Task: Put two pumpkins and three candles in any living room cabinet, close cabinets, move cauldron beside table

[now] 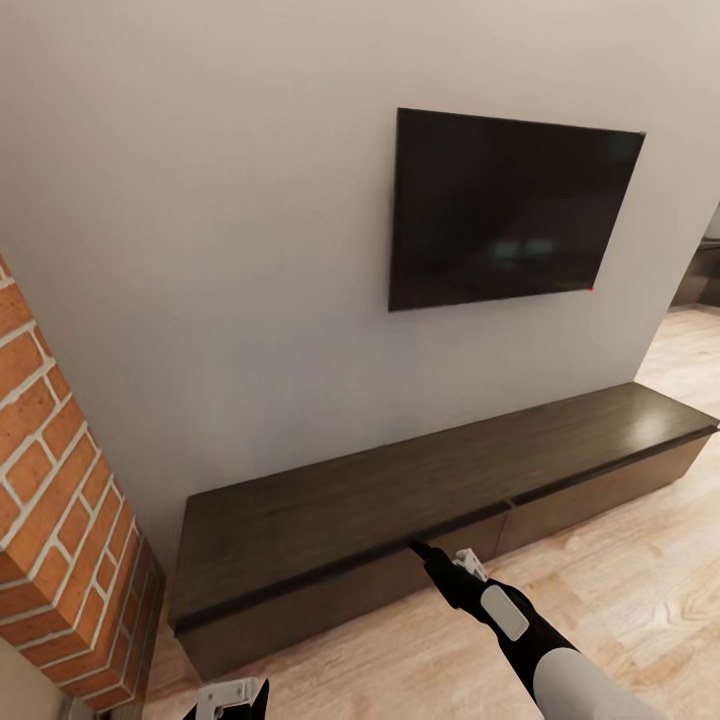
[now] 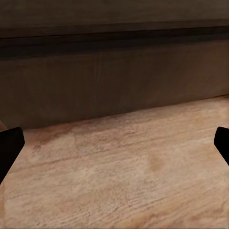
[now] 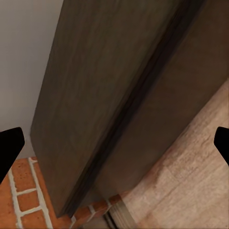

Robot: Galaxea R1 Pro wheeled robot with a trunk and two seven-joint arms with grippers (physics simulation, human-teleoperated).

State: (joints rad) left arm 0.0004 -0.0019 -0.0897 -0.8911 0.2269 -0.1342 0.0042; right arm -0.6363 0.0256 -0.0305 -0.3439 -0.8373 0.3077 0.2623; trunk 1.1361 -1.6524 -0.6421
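Cabinet (image 1: pixel 420 500): long, dark, drawer fronts shut, against wall under television (image 1: pixel 510 210) | Right end effector (image 1: pixel 418 548): tip at cabinet's top front edge, fingers spread | Left end effector (image 1: pixel 235 700): low over wood floor (image 1: pixel 620 590), fingers spread | Brick column (image 1: pixel 60 530): beside cabinet's left end

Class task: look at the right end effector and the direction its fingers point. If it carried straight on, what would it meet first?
The right end effector points at the cabinet, its tip already at the top's front edge. It would most likely meet that edge or the drawer front just beneath first; depth is unclear.
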